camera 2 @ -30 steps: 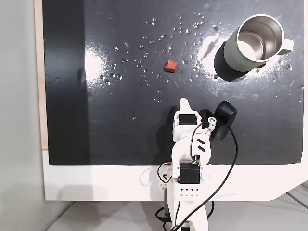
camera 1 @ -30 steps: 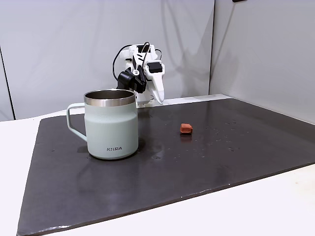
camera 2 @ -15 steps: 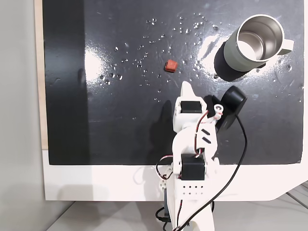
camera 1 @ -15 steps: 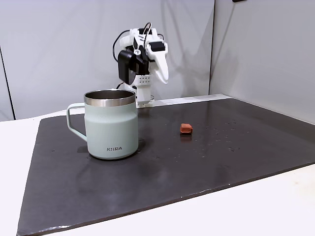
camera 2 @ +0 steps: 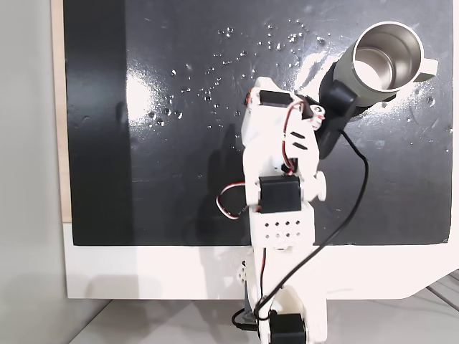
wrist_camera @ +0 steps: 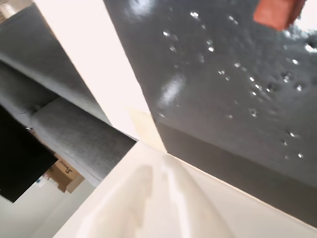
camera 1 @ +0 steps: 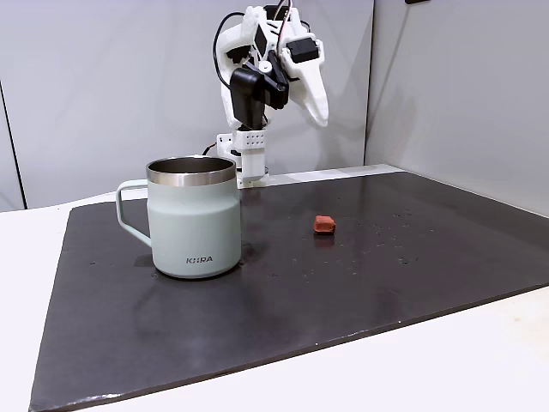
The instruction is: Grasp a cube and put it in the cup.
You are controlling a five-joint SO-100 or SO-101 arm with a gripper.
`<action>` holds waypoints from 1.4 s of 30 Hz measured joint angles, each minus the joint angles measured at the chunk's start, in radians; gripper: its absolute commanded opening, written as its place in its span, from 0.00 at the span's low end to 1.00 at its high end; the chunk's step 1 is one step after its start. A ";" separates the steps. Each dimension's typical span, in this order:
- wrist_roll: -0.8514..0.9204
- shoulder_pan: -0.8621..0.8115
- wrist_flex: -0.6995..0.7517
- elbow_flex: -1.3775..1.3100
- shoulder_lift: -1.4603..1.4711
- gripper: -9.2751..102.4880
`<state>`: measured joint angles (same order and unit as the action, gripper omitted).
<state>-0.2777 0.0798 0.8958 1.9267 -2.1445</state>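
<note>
Cube (camera 1: pixel 324 225) lies on the dark desk (camera 1: pixel 412 257) right of the cup (camera 1: pixel 193 216) as the raised hand (camera 1: pixel 319 107), its jaws shut, risks descending off-target and nudging it.

White printed plastic arm (camera 2: pixel 276 179) running from bottom centre to upper middle of a fixed view, built of blocky links with black servo bodies set into them and a grid of small dark holes on one square face. Thin red and white wires looped beside the joints, plus a thicker black cable (camera 2: pixel 344 215) curving down the right side. Pale tapered end effector (camera 1: pixel 319 103) near the top of the side-on fixed view, beside a rounded black camera housing (camera 2: pixel 337 107).
</note>
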 measured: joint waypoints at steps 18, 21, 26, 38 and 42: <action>-0.112 0.069 0.224 -0.253 0.356 0.08; -0.123 0.067 0.268 -0.328 0.428 0.08; -0.156 0.066 0.365 -0.460 0.557 0.08; -0.212 -0.029 0.466 -0.566 0.713 0.08; -0.210 -0.032 0.469 -0.575 0.715 0.13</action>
<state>-0.4878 0.0476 1.3652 1.3514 -1.4297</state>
